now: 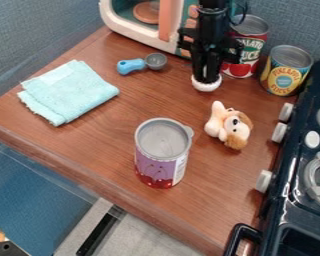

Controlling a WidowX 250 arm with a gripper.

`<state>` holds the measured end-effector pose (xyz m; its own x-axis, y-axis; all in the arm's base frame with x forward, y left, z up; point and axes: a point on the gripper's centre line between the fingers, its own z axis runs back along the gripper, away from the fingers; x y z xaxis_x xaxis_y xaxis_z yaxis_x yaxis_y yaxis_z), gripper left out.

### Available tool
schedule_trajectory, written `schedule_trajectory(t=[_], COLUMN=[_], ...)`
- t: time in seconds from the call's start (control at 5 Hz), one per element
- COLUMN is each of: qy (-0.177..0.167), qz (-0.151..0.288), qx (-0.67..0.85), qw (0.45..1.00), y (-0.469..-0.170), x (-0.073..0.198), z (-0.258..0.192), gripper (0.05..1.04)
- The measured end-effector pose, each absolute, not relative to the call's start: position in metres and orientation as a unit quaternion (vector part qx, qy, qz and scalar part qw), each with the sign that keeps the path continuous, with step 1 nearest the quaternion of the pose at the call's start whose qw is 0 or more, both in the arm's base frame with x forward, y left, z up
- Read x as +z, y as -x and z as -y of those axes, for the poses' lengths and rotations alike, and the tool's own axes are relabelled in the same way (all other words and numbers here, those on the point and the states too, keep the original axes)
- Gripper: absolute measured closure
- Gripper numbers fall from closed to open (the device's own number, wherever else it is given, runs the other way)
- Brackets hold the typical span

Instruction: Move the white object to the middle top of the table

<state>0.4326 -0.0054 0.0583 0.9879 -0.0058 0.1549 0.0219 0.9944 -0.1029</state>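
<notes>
The black gripper [207,70] hangs straight down at the upper right part of the wooden table, in front of the toy microwave. Right at its lower end is the white object [207,85], small and rounded. The gripper covers the object's back and upper part, and only its front rim and lower side show. Whether the white object touches the table [116,135] cannot be told.
Two cans [243,50] [286,71] stand right of the gripper, the toy microwave [166,22] behind. A blue-handled scoop [130,65] and cloth [68,91] lie left, a plush dog [228,126] and cherry can [163,152] in front. The stove [293,165] borders the right.
</notes>
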Motion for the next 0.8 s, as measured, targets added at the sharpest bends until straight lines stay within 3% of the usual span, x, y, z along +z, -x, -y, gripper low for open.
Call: schedule_trajectory(t=[0.4, 0.6, 0.8], qy=[0.053, 0.047, 0.040], qz=[0.065, 0.056, 0.070], qx=[-0.023, -0.023, -0.026], qw=[0.996, 0.997, 0.996], y=[-0.431, -0.428, -0.427], x=[0.052, 0.051, 0.075], z=[0.006, 0.004, 0.002], gripper=[0.233, 0.067, 0.073])
